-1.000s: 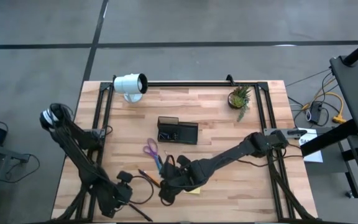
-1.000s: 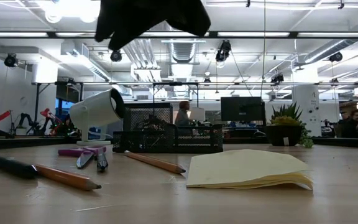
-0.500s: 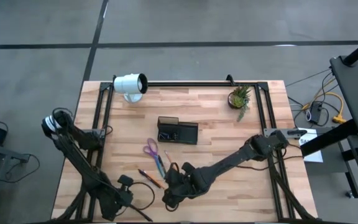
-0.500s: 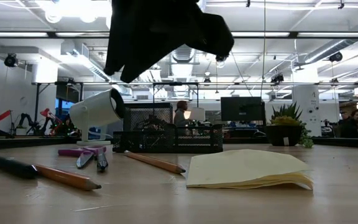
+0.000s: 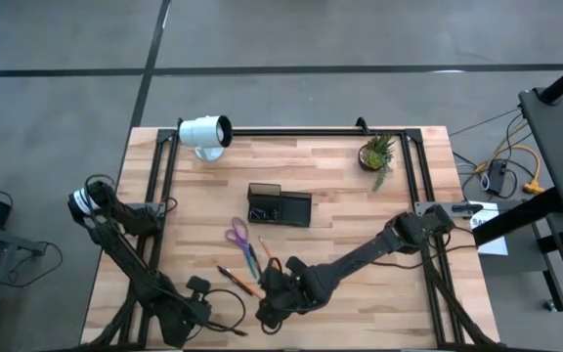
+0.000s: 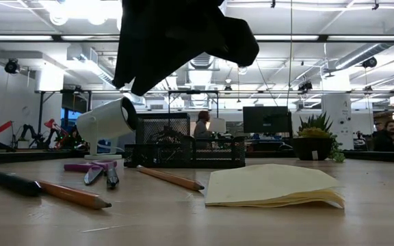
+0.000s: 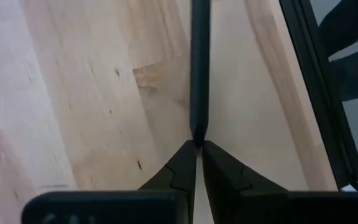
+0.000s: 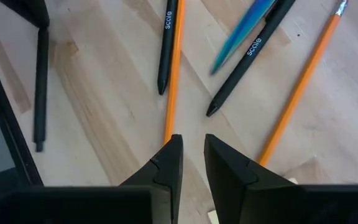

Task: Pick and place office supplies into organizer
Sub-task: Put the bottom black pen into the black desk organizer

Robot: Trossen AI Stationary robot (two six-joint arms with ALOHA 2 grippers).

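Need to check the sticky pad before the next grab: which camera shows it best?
Low view: the yellow sticky-note pad lies in full sight on the table, its sheets curling. From above the right arm covers it; the right wrist view catches only a corner; the left wrist view shows none.

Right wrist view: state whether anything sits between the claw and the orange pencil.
Nothing visible does. The right claw hangs open over the orange pencil, at its bare end; a black pen lies alongside, beyond the fingertips.

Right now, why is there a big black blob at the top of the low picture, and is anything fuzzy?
In the low view, the blob is a dark robot arm hanging close to the camera, backlit by bright ceiling lights; the near orange wooden pencil looks soft. In the left wrist view, the thin black pen is sharp enough, the wood around it slightly blurred.
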